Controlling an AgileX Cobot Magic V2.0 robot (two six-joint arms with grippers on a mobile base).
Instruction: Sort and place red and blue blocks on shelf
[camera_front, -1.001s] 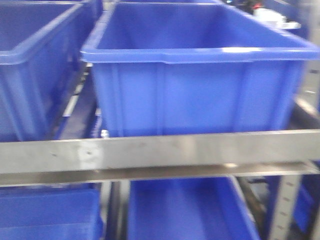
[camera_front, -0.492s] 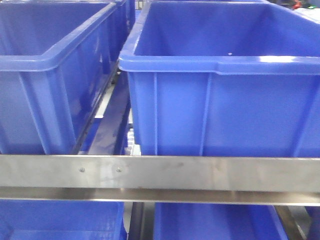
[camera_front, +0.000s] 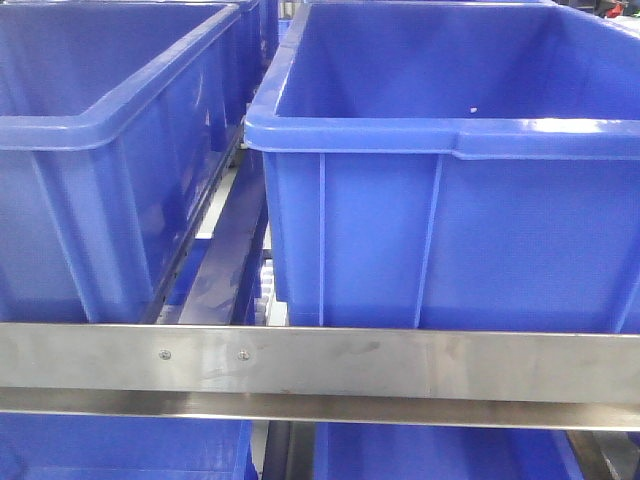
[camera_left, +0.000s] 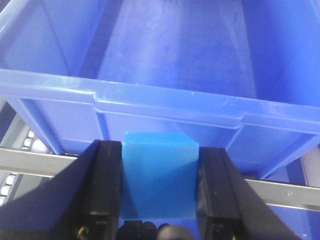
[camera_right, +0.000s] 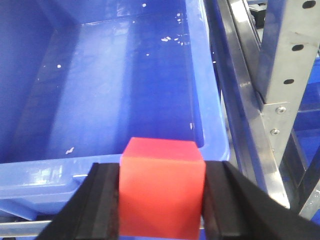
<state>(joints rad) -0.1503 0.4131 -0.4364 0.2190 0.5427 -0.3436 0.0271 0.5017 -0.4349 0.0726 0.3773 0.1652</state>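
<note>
My left gripper (camera_left: 159, 175) is shut on the bright blue block (camera_left: 159, 172), held just in front of the near rim of a large blue crate (camera_left: 165, 102) on the shelf. My right gripper (camera_right: 162, 192) is shut on the bright red block (camera_right: 162, 185), held at the near rim of another blue crate (camera_right: 50, 177). The shelf's flat metal front rail (camera_front: 400, 365) with two small screws runs across the front view; neither gripper nor block shows there.
Two large blue crates (camera_front: 450, 130) (camera_front: 90, 130) stand side by side on the shelf, white roller tracks (camera_front: 265, 300) between them. More blue crates (camera_front: 120, 450) sit on the level below. A perforated grey upright (camera_right: 290, 55) stands right of the right crate.
The front view has shifted: the crates and the front rail now sit further right and lower in frame, and the picture is sharper than one second ago.
</note>
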